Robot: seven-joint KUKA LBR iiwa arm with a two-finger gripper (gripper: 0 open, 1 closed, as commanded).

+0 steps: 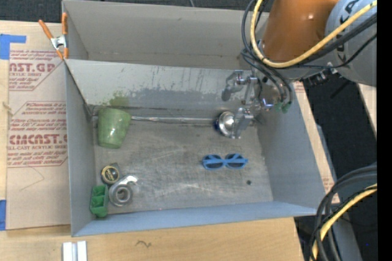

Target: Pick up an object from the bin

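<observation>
My gripper [245, 108] hangs low at the back right of the bin, under the arm's orange cover. Right below and to its left lies the shiny round bowl of a metal spoon [225, 124], whose long thin handle runs left along the bin floor. The gripper's lower end is against or just beside that bowl; I cannot tell whether they touch. A small blue object [224, 161] shaped like a pair of glasses lies on the floor a little in front of the gripper.
A pale green cup [113, 127] lies on its side at the left, by the end of the spoon's handle. In the front left corner sit a green piece [98, 201], a metal ring [121, 193] and a small round tin [109, 174].
</observation>
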